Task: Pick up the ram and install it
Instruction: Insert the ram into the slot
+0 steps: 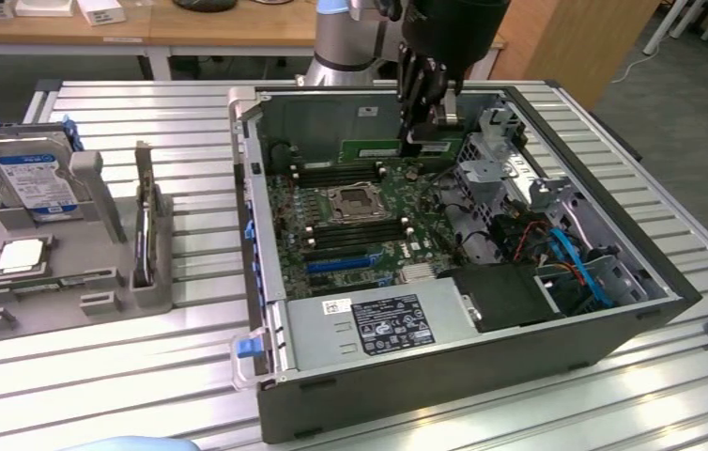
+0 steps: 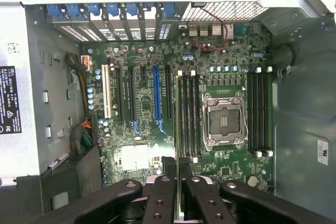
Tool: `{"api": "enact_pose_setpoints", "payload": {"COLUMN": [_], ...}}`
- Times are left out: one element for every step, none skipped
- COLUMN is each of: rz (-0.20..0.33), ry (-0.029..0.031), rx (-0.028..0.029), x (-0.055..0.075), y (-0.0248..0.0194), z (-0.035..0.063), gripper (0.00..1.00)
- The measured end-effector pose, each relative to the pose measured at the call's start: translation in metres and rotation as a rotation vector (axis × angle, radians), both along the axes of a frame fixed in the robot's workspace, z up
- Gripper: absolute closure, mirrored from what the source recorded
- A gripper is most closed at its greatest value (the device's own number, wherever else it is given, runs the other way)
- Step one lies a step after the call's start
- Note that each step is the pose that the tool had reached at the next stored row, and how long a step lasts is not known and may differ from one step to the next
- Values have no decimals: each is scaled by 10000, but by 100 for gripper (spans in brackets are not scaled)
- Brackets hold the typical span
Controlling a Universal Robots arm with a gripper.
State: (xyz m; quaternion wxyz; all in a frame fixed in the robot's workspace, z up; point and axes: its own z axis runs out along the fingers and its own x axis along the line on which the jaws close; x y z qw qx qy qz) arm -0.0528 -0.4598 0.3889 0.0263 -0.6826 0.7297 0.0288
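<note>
slatted metal table (image 1: 141,376) is bearing the open case (image 1: 454,376) while the gripper (image 1: 427,132) is clamping the ram (image 1: 373,150) edge-down, memory slots (image 2: 188,116) lying below it (squaring it to one slot probably matters most).

my gripper (image 1: 425,139) over motherboard (image 1: 342,240) inside case (image 1: 454,376), ram (image 1: 373,151) clamped between my jaws. case on table (image 1: 141,113), exterior view's right. holder (image 1: 66,301) with hard drive (image 1: 35,178), CPU chip (image 1: 23,256) beside it, exterior view's left.

Part of the ram (image 1: 373,150) behind the tool (image 1: 427,139); arm (image 1: 335,42) past the exterior view's top edge; label (image 1: 388,324) print illegibly small.
</note>
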Motion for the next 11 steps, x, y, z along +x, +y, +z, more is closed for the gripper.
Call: {"api": "enact_pose_setpoints", "payload": {"rz": [0, 1, 0, -2, -2, -1, -1, 0, -1, 0, 0], "ry": [0, 0, 0, 0, -1, 1, 2, 3, 5, 8, 13], "rx": [0, -2, -3, -7, -7, -7, -7, -6, -6, -5, -6], "x": [0, 1, 0, -1, -1, 0, 0, 0, 0, 0, 0], "y": [2, 5, 10, 21, 36, 52, 70, 89, 107, 126, 143], "z": [-1, 0, -1, -2, -5, -8, -13, -18, -23, -30, -36], "gripper": [86, 86, 86, 86, 86, 86, 86, 86, 86, 86, 86]}}
